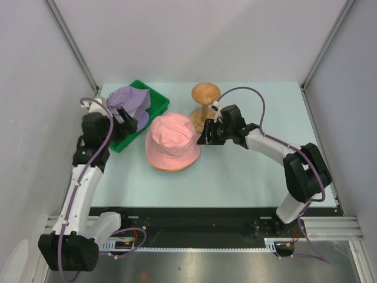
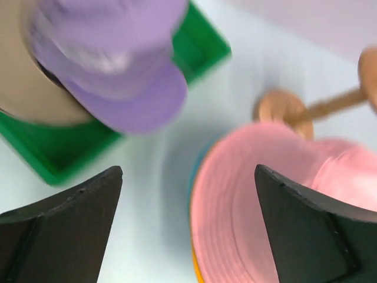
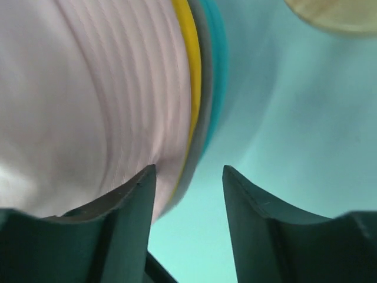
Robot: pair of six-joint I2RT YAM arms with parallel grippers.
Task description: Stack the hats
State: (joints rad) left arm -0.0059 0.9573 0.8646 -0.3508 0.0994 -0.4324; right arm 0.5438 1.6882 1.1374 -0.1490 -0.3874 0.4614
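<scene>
Pink hat [image 1: 172, 141] tops the stack just left of the wooden stand [image 1: 205, 100], with orange, grey and teal brims showing under it. Lavender hat [image 1: 131, 101] sits in the green bin [image 1: 156, 94], further left of the stand, on what looks like a tan cap [image 2: 12, 71], though the view is blurry. Left gripper [image 2: 188, 177] hangs by the lavender hat, jaws wide apart and empty. Right gripper [image 3: 188, 177] is between stack and stand, jaws part-spread on nothing, 1 finger against the pink brim. Risks: that finger drags the brim and skews the stack, the right arm bumps the stand, or the left grab takes 2 hats at once. No readable writing or brand.
</scene>
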